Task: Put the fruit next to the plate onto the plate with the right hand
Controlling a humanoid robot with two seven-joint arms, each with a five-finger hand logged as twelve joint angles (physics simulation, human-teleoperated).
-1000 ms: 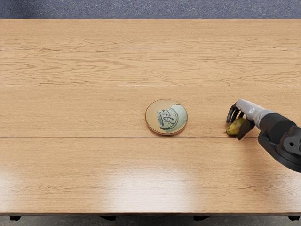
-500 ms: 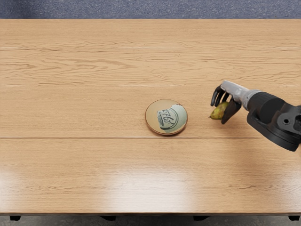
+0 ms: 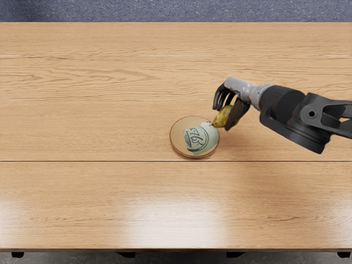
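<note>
A small round plate (image 3: 177, 139) with a brown rim and a grey-green pattern lies near the middle of the wooden table. My right hand (image 3: 226, 108) comes in from the right edge and hangs just above and to the right of the plate's upper right rim. Its dark fingers are curled around a small yellow-green fruit (image 3: 222, 117), which is lifted off the table. The fruit's lower tip is close over the plate's edge. The left arm does not show.
The wooden table (image 3: 110, 187) stretches wide on every side of the plate, with a glossy sheen along the front. My bulky dark right forearm (image 3: 297, 113) spans the space to the right of the plate.
My right hand has lifted the fruit from the table at the right and carried it left and upward in the picture, up to the plate's upper right rim.
</note>
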